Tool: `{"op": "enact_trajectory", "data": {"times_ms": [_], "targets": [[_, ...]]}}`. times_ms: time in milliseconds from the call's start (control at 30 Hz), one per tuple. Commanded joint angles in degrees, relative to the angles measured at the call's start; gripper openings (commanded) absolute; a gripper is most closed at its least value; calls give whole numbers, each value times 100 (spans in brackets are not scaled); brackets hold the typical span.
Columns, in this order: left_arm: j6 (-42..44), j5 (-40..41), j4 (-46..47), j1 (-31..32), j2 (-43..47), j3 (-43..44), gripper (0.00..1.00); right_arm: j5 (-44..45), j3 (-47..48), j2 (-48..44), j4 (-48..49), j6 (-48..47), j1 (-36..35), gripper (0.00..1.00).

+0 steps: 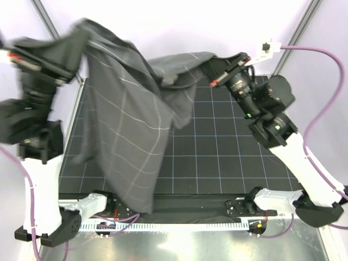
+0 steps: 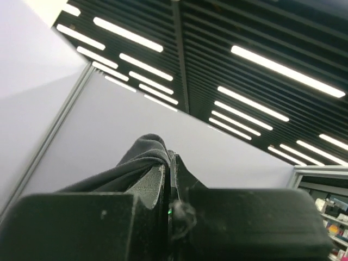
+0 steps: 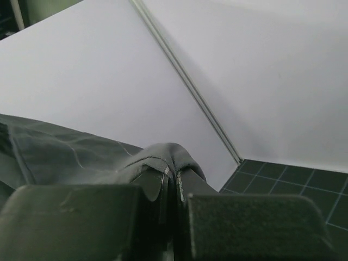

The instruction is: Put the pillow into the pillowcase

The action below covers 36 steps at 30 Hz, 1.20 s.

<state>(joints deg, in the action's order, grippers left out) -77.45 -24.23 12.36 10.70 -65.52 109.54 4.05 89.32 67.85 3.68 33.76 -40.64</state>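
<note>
The pillowcase hangs high over the left half of the counter, its top edge slung between both arms and its long axis dropping to a lower corner at the counter's near edge. The left claw is clamped tight on a bunched corner above the counter's far-left corner, and the right claw is clamped on another fold above its far edge. The counter's right half shows open grid; whether the case holds anything cannot be told.

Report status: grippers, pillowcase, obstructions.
Left gripper, right gripper both shut on dark grey checked fabric pillowcase, held aloft. Pillow not in view. No obstruction visible.
</note>
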Motion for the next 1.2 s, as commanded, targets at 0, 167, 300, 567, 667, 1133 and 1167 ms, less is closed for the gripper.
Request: {"op": "enact_trajectory", "data": {"times_ms": [0,167,300,567,667,1133,1167], "targets": [[89,103,872,-33,196,-1467,0,500,-62,-369,-675,173,196,4],[125,226,1532,-33,540,-3165,0,-220,-1651,-773,-71,868,917,4],[151,85,1638,-24,295,-3404,0,-326,-1760,-739,-87,861,1190,4],[101,-274,644,-846,-224,-2684,1,-1088,-1382,-73,-413,737,1190,4],[-462,-529,978,-1594,-426,-2464,0,-1608,-1330,262,26,921,1190,4],[-1475,-873,190,-2371,-2447,1874,0,-2084,700,1941,80,562,189,4],[-1388,-838,-239,-2362,-2614,2331,1,-2084,858,2020,63,553,154,4]]}}
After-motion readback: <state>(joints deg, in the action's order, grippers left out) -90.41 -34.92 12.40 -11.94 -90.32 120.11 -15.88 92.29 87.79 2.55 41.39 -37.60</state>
